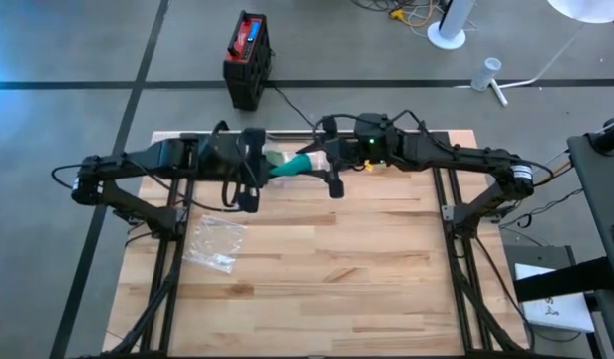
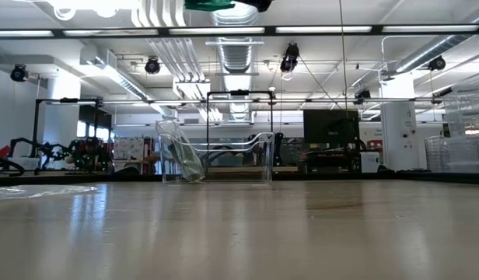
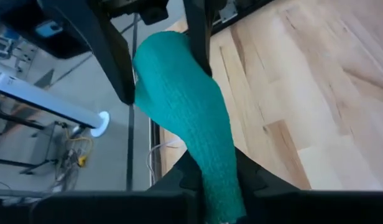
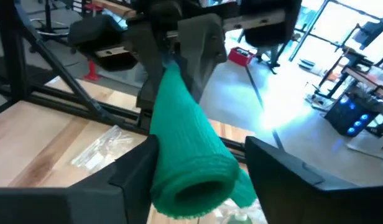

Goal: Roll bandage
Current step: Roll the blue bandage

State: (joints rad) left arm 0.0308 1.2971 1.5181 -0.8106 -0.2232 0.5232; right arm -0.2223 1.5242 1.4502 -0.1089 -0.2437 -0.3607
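Green knit is what you have between the arms: one bandage [image 1: 289, 165], held up in the air over the far edge of the wooden table [image 1: 327, 279], stretched between the two grippers. Your left gripper [image 3: 217, 186] is clamped tight on one end of it; its wrist view shows the cloth pinched between the two dark fingers and widening away toward the other arm. Your right gripper [image 4: 201, 168] sits around the rolled, tubular end with its jaws standing wide, a gap showing on one side, so I cannot tell whether they press on the roll.

Count one clear plastic wrapper [image 1: 214, 242] lying on the table near the left arm, well apart from the bandage, and one red and black box [image 1: 248, 58] on the floor beyond the table.

From above you see both arms meeting. At table height you see only a scrap of green at the top edge and the clear wrapper [image 2: 215, 158] lying on the boards. No writing can be read anywhere.
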